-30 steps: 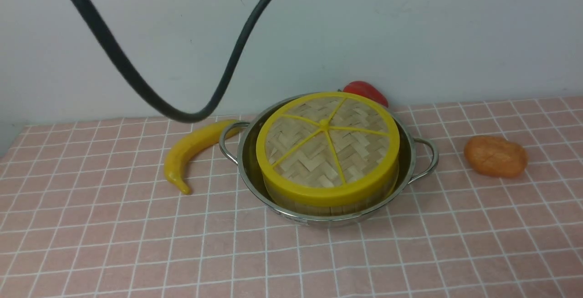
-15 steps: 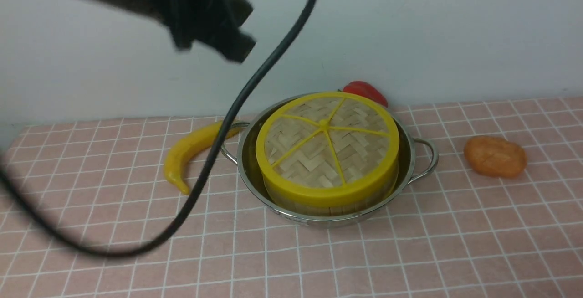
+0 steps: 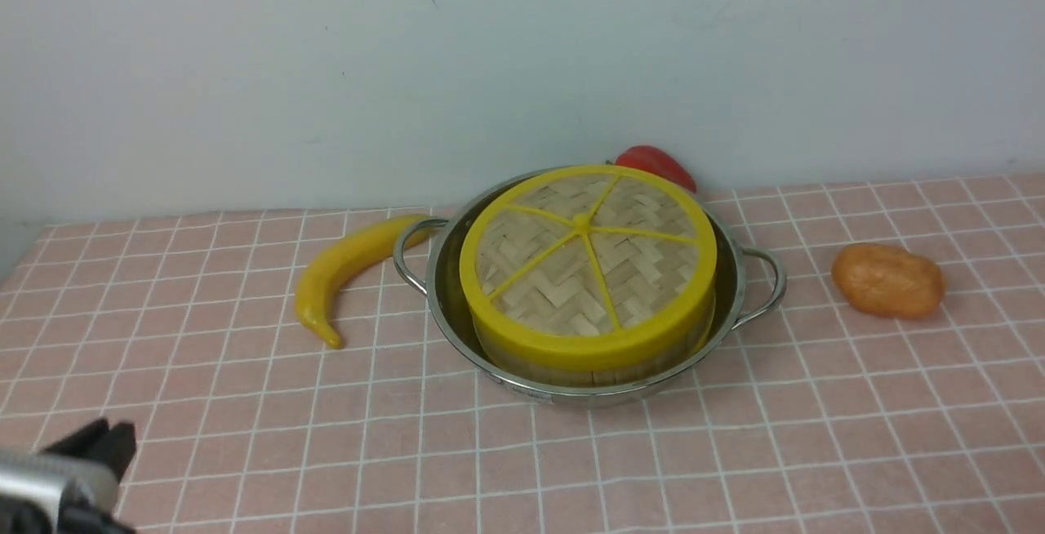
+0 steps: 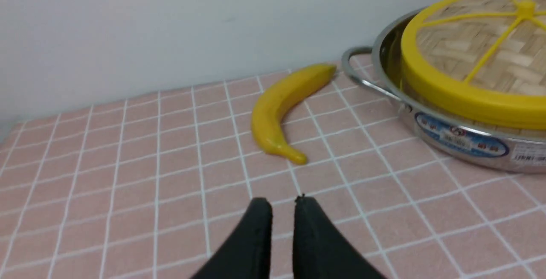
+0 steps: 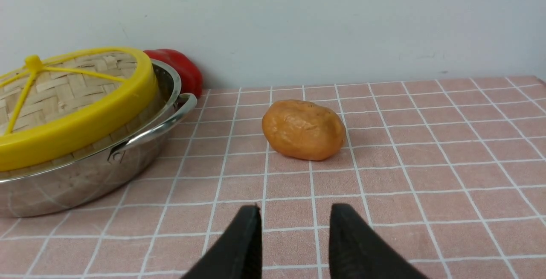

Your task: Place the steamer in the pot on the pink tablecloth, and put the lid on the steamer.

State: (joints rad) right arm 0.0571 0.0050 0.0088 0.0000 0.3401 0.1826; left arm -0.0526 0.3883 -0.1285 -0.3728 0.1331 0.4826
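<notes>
The steel pot (image 3: pixel 441 293) stands mid-table on the pink tablecloth (image 3: pixel 735 452). The steamer (image 3: pixel 588 369) sits inside it, with only its bamboo wall showing. The lid (image 3: pixel 586 256) lies flat on top of the steamer, its yellow spokes facing up. My left gripper (image 4: pixel 282 202) hovers low over the cloth, well short of the pot (image 4: pixel 452 136). Its fingers stand a narrow gap apart with nothing between them. The left arm (image 3: pixel 61 477) shows at the front left corner. My right gripper (image 5: pixel 294 208) is open and empty, on the pot's right-hand side (image 5: pixel 85 176).
A yellow banana (image 3: pixel 343 269) lies just left of the pot's left handle. A red pepper (image 3: pixel 657 165) sits behind the pot against the wall. An orange potato-like lump (image 3: pixel 888 279) lies to the right of the pot.
My left arm and its black cable swept down from above the table to the front left corner. The pot, steamer and lid have not moved.
</notes>
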